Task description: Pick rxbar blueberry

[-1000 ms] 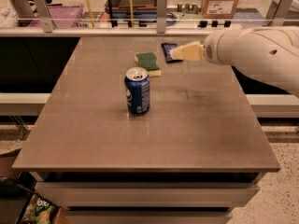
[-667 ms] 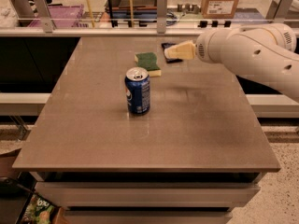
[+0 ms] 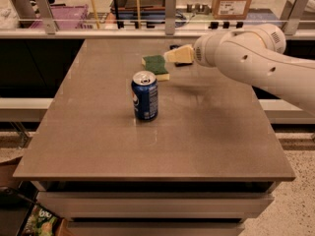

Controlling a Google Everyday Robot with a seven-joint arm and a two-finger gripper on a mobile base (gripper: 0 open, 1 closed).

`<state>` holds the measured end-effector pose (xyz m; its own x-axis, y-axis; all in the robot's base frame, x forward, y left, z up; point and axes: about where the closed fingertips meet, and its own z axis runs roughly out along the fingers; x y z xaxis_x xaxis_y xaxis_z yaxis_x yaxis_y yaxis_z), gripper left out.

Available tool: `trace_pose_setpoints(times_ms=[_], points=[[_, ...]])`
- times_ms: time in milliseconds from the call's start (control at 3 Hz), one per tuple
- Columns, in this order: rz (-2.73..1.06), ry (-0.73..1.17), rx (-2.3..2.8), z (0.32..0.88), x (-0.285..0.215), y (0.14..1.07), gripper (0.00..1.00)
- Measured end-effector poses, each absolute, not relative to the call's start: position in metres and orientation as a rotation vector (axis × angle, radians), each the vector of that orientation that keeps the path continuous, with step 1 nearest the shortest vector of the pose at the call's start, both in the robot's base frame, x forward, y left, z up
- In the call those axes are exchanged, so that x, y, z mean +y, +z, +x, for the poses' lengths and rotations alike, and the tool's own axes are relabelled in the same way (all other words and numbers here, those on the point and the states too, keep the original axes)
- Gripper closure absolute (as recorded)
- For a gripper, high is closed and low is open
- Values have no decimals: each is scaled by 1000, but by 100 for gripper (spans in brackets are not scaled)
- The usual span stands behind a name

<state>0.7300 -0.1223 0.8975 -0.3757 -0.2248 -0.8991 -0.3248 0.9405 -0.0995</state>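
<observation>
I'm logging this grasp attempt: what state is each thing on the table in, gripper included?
soda can: upright, standing apart from the rest.
sponge: lying flat, green side up.
rxbar blueberry: mostly hidden behind the gripper, only dark edges showing.
gripper: at the rxbar blueberry, right beside the sponge.

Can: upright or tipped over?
Upright: the can stands on its base on the table, silver top up. The gripper is beyond it, beside the sponge.

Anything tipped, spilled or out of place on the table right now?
Nothing stands out. The soda can stands upright mid-table, the sponge lies flat toward the far side, and the gripper hangs beside it over the rxbar blueberry, which is mostly hidden. No spill shows on the table.
</observation>
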Motion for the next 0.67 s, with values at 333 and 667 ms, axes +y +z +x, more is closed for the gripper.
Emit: trace_pose_setpoints(times_ms=[333,667], points=[[-369,118,1987,738,-119,887,0],[-341,108,1983,748,-126,884,0]])
